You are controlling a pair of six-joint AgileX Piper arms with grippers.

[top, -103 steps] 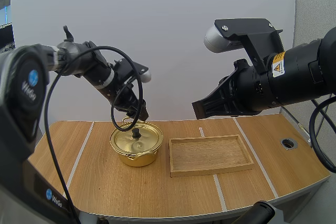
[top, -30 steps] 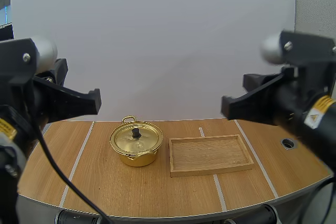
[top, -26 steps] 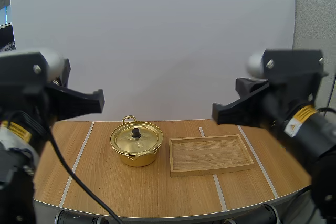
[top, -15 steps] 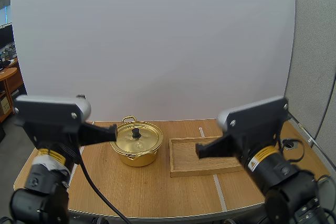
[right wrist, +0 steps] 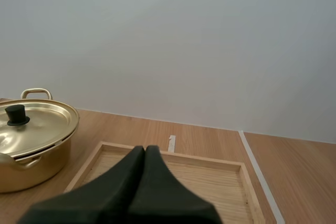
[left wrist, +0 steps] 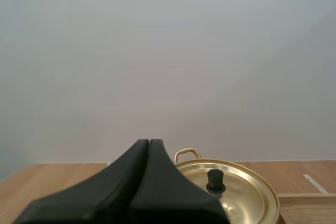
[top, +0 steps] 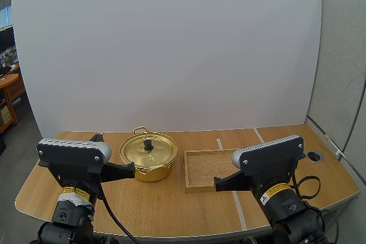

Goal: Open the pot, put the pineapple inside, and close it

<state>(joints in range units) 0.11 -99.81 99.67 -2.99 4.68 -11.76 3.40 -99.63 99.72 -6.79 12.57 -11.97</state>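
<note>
A gold pot [top: 148, 156] stands on the wooden table with its lid on and a black knob [top: 148, 143] on top. In the left wrist view the pot [left wrist: 241, 195] lies just beyond my left gripper [left wrist: 149, 142], whose fingers lie together as one dark wedge. My right gripper [right wrist: 145, 149] is shut the same way, low over the near edge of the wooden tray [right wrist: 220, 182], with the pot [right wrist: 31, 135] off to its side. In the high view both arms sit folded low at the front, the left gripper [top: 130, 169] near the pot and the right gripper [top: 217, 183] at the tray.
The wooden tray [top: 200, 167] lies to the right of the pot with nothing in it. White tape lines [top: 239, 207] cross the tabletop. A round hole [top: 314, 156] sits at the table's far right. A white backdrop stands behind.
Both arms have dropped from high in front of the camera and folded down to the table's front edge. The pot and tray have not moved.
</note>
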